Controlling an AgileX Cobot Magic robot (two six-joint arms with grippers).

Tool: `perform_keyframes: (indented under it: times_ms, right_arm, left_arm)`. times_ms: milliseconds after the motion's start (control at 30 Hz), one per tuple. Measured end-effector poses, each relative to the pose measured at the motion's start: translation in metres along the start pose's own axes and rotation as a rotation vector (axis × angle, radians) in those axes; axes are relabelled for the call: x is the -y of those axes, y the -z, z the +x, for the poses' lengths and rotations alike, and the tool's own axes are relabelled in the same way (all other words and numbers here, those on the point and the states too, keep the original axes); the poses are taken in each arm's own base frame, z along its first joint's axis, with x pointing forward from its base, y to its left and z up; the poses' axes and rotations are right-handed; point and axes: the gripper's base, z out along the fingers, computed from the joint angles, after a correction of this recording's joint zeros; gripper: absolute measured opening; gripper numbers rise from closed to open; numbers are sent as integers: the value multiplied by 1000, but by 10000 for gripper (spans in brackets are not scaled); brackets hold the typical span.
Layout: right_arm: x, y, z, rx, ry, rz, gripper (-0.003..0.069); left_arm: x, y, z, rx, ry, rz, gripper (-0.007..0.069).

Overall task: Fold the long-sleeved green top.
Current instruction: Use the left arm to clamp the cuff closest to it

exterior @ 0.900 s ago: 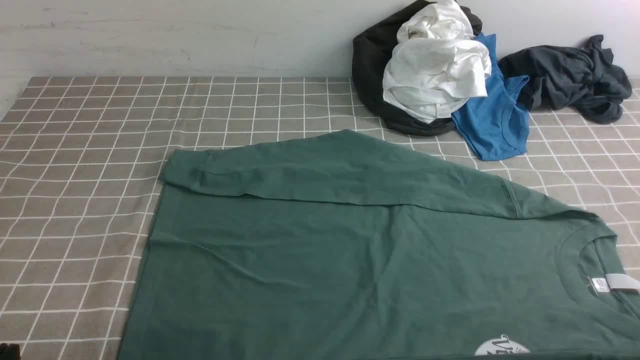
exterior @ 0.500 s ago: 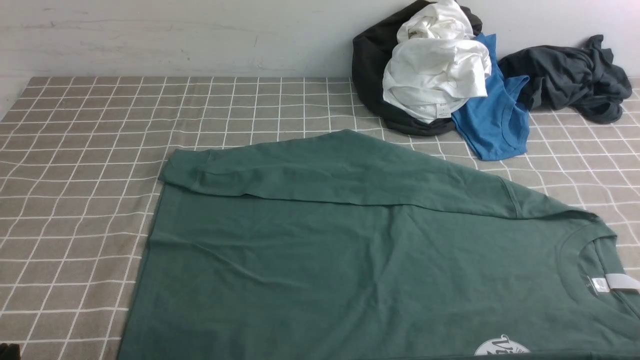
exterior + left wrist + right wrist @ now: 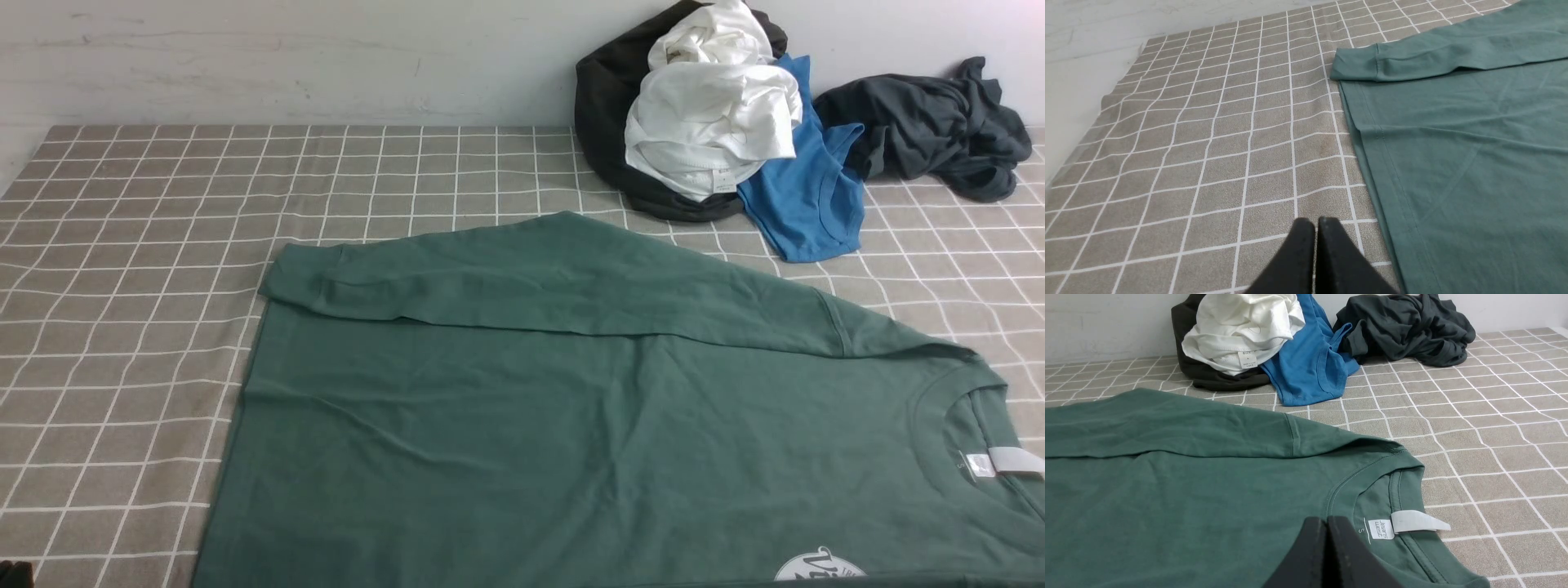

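hem [image 3: 1376, 163] of the green long-sleeved top [image 3: 1461, 155] lies just beside my clenched, empty left gripper [image 3: 1315, 221], its neck label [image 3: 1419, 521] just past my equally clenched right gripper [image 3: 1327, 520].

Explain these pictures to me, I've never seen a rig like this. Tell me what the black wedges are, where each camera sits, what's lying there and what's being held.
This is a two-armed robot, and each arm ends in a gripper.

The wide picture comes from a camera between the arms, looking forward. The other two come from cameras on the wrists.

The black wedges are the gripper fingers. The left gripper is over the checked cloth, beside the edge of the top. The right gripper is over the top near its neck label. Both are shut and hold nothing.

Spread flat is the green long-sleeved top, with one sleeve already folded across its body.

By the wall lies a pile: a white garment on a black one, a blue garment and a dark charcoal garment.
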Motion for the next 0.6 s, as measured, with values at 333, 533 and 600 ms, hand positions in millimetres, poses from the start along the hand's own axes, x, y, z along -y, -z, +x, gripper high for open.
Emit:
perform_keyframes:
  times_ms: [333, 533, 600]
  right_arm:
    - [0, 0, 0, 0, -6, -2, -14]
    - [-1, 0, 0, -3, -30, -8, -14]
    - [-1, 0, 0, -4, -33, -9, -14]
  left_arm:
    - [0, 0, 0, 0, 0, 0, -7]
    - [0, 0, 0, 0, 0, 0, -7]
    - [0, 0, 0, 0, 0, 0, -7]
